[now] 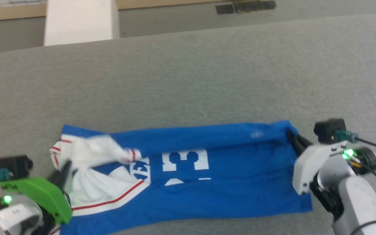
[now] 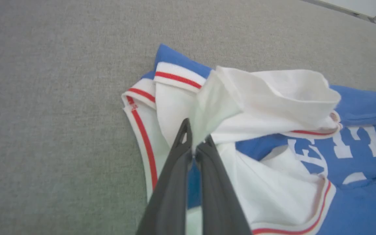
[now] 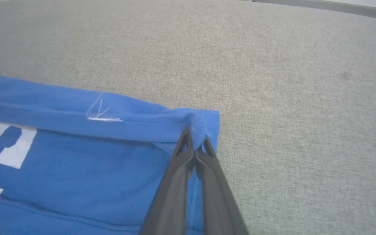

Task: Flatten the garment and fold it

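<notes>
**Item: jersey** (image 1: 227, 182) (image 2: 364, 195) (image 3: 77, 169). Blue, with white panels, red piping and white lettering. It lies as a long band along the near edge of the grey cloth-covered desk (image 1: 188, 75), running left to right. The blue part is mostly flat. The white part at the left end is bunched and partly lifted.

**Left end effector** (image 1: 62, 173) (image 2: 194, 142). At the near left corner of the desk. Its fingers are pressed together and pinch a fold of white fabric at the jersey's left end. The fingers point away from the robot and slightly toward the right. The wrist carries a green bracket.

**Right end effector** (image 1: 291, 134) (image 3: 195, 140). At the jersey's right end. Its fingers are pressed together and pinch the far right blue corner. The fingers slant away from the robot and toward the left, coming off a pale wrist housing low at the near right.
</notes>
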Motion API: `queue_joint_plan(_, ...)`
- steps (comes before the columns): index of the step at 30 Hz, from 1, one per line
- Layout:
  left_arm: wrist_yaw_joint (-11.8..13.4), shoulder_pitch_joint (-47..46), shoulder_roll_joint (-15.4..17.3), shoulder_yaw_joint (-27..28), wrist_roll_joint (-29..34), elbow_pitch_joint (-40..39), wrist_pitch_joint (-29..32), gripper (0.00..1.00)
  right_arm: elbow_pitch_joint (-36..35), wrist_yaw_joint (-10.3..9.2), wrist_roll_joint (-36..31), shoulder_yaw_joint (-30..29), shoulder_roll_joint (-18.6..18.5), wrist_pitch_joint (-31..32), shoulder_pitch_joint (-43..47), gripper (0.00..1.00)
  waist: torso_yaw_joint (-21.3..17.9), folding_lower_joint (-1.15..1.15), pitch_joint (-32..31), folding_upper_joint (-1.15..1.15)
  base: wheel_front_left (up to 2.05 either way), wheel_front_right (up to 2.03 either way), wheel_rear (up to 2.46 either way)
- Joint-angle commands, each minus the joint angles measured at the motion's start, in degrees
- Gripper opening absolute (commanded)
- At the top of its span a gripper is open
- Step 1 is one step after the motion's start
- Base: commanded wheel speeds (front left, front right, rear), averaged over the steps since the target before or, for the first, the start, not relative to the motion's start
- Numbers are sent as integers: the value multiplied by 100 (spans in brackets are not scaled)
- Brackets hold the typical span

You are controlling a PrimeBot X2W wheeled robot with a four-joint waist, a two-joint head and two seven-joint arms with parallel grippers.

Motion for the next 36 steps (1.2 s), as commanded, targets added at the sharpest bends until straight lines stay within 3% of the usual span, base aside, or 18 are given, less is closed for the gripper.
queue_joint_plan(1, 32, 142, 8, -38, -55, 26, 57, 0, -80, -9, 57, -22, -52, 165, 152, 0, 252, 1, -201, 31, 0, 0, 0)
queue_joint_plan(13, -93, 509, -66, -641, -133, 487, 699, 0, -517, -9, 64, 39, -233, 1966, 893, 0, 418, 1, -146, 31, 0, 0, 0)
queue_joint_plan(19, -287, 418, -183, -919, -151, 656, 909, 0, -463, -9, 79, 6, -62, 2253, 978, 0, 452, 1, -126, 31, 0, 0, 0)
queue_joint_plan(22, -273, 326, -312, -863, -168, 689, 731, 0, -514, -9, 117, -66, 10, 2207, 1007, 0, 472, 1, -154, 31, 0, 0, 0)
queue_joint_plan(23, -262, 293, -367, -824, -157, 688, 604, 65, -554, -9, 113, -113, 36, 2141, 1022, 0, 479, 1, -177, 31, 0, 0, 0)
queue_joint_plan(24, -268, 279, -391, -816, -127, 685, 517, 86, -591, -9, 114, -149, 57, 2079, 1040, 22, 484, 1, -199, 31, 0, 0, 0)
queue_joint_plan(25, -271, 266, -410, -800, -66, 676, 374, 100, -636, -9, 128, -202, 91, 2002, 1072, 47, 490, 1, -234, 31, 0, 0, 0)
queue_joint_plan(26, -279, 255, -436, -779, -23, 663, 237, 100, -669, -9, 152, -244, 121, 1948, 1105, 76, 498, 1, -266, 31, 0, 0, 0)
queue_joint_plan(28, -278, 220, -490, -722, 169, 580, -202, 100, -770, -9, 238, -329, 188, 1828, 1208, 100, 520, 1, -335, 31, 0, 0, 0)
queue_joint_plan(36, -123, 148, -909, -610, 779, 684, -1778, 100, -1313, -9, 297, -744, 376, 992, 1724, 100, 695, 1, -637, 31, 0, 0, 0)
